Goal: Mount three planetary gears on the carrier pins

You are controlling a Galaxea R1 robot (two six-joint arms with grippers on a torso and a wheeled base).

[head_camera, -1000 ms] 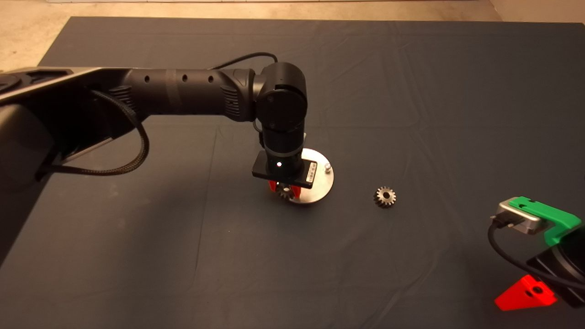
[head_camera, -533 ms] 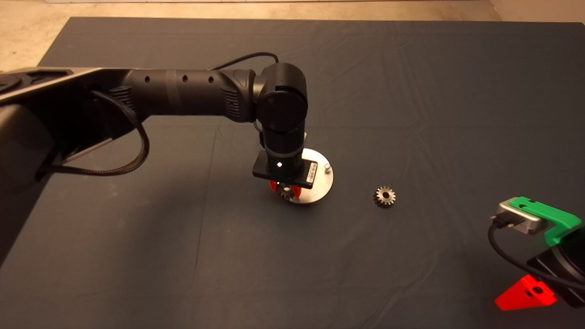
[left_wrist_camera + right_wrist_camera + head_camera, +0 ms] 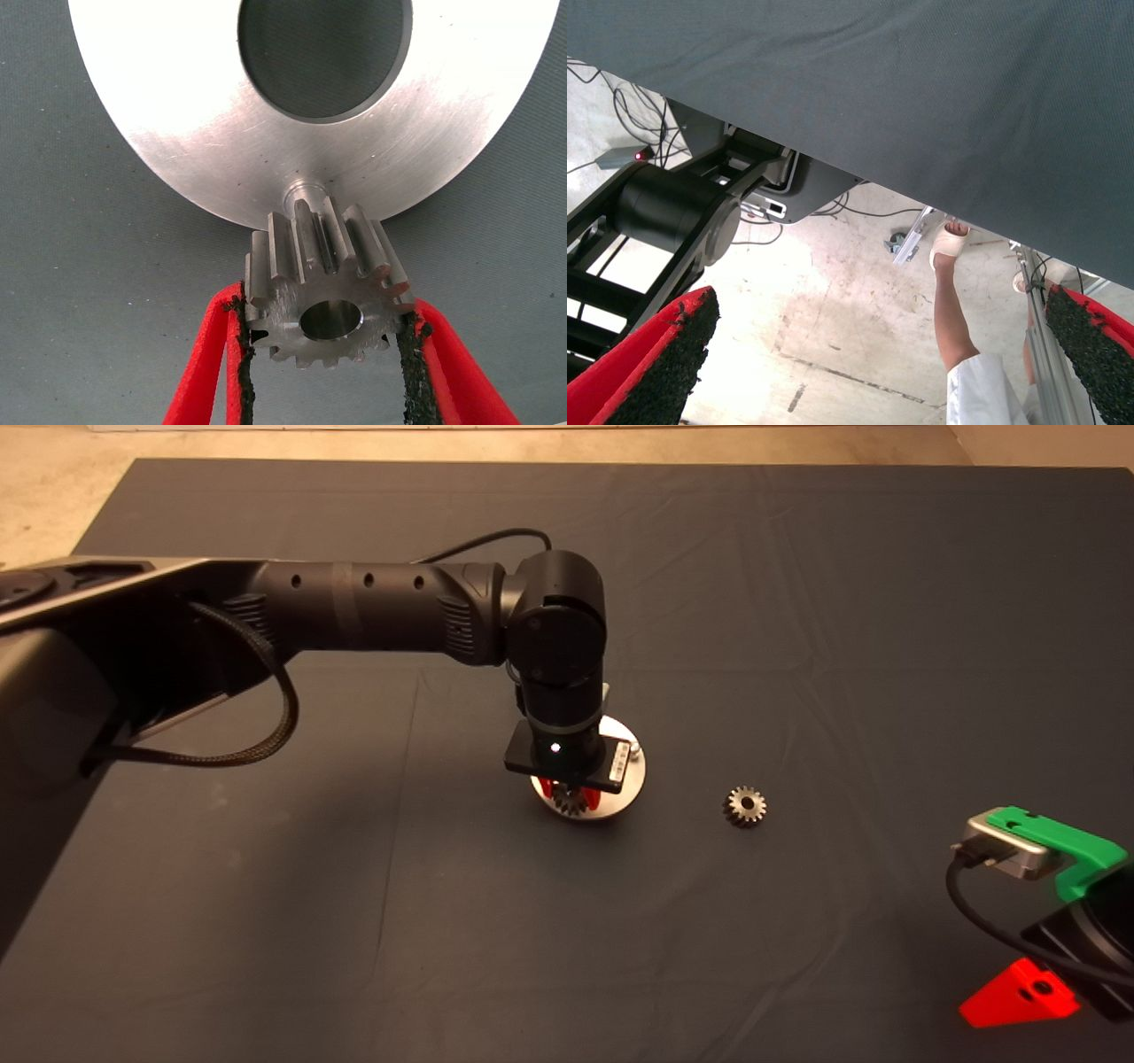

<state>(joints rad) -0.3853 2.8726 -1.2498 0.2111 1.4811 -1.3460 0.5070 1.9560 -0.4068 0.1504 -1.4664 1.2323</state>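
My left gripper hangs over the near edge of the shiny carrier disc. It is shut on a silvery planetary gear, held between its pads. In the left wrist view one carrier pin stands on the disc just beyond the gear's teeth. The gear's centre hole is off the pin. A second gear lies loose on the mat to the right of the disc. Another pin shows by the disc's right rim. The third gear and the third pin are hidden or out of view.
My right gripper is parked at the mat's lower right edge, open and empty. Its wrist view looks past the mat's edge at the floor, a black machine base and a person's leg.
My left arm has shifted a little to the right, carrying the gear further over the disc's near edge. The loose gear and the right arm have not moved.
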